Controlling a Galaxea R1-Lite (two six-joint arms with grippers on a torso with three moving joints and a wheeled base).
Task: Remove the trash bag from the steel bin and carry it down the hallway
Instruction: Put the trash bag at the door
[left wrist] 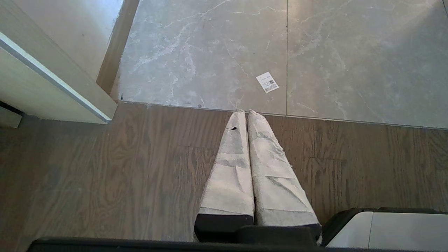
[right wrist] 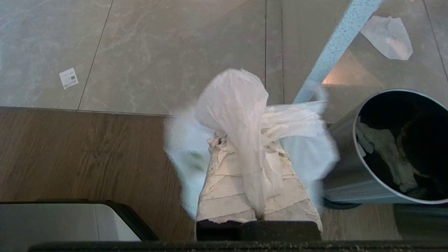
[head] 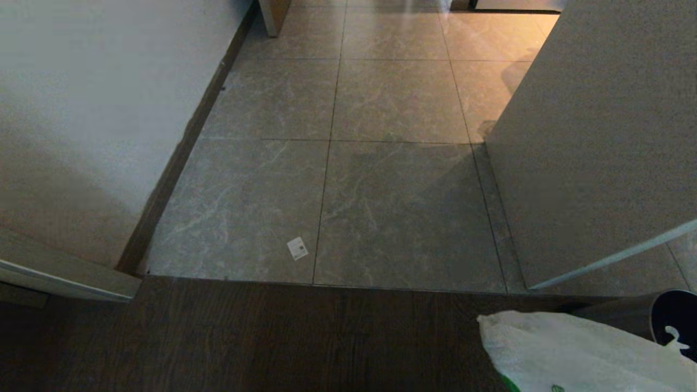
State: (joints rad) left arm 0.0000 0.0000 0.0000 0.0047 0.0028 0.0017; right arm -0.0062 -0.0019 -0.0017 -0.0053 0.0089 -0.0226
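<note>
A broad lane of glossy beige-grey marbled hallway tiles [head: 392, 179] lies open between 2 obstacles, the white left wall [head: 87, 125] and a pale panel [head: 593, 147] at right.

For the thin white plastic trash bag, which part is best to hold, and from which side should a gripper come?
Hold the thin white plastic trash bag by its gathered top, coming from above. There the loose film bunches into a narrow neck and the body hangs freely. The right gripper is shut on this part, beside the round steel bin.
</note>
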